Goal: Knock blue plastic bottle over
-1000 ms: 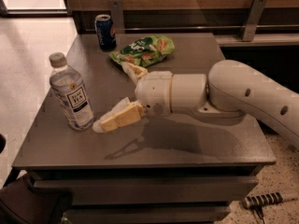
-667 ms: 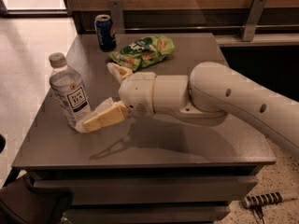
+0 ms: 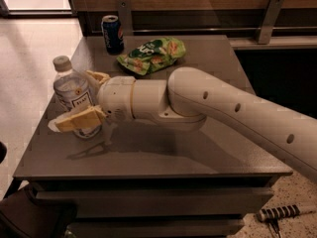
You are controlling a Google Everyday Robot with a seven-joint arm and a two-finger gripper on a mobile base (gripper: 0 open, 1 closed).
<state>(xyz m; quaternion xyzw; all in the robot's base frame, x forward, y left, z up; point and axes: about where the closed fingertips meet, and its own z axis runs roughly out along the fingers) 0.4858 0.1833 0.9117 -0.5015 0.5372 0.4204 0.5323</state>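
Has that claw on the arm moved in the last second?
Yes. The gripper has slid left, away from the green chip bag; its open jaws now straddle the upright blue plastic bottle.

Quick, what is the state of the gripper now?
Gripper: open, its fingers on either side of the upright blue plastic bottle.

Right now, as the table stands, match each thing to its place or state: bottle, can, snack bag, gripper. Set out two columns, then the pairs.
1. blue plastic bottle
2. soda can
3. green snack bag
4. gripper

A. lying flat, middle back of the table
B. jaws open, one on either side of the bottle
C. upright at the back left corner
D. upright near the left edge

Pairs: 1-D, 2-C, 3-A, 4-B
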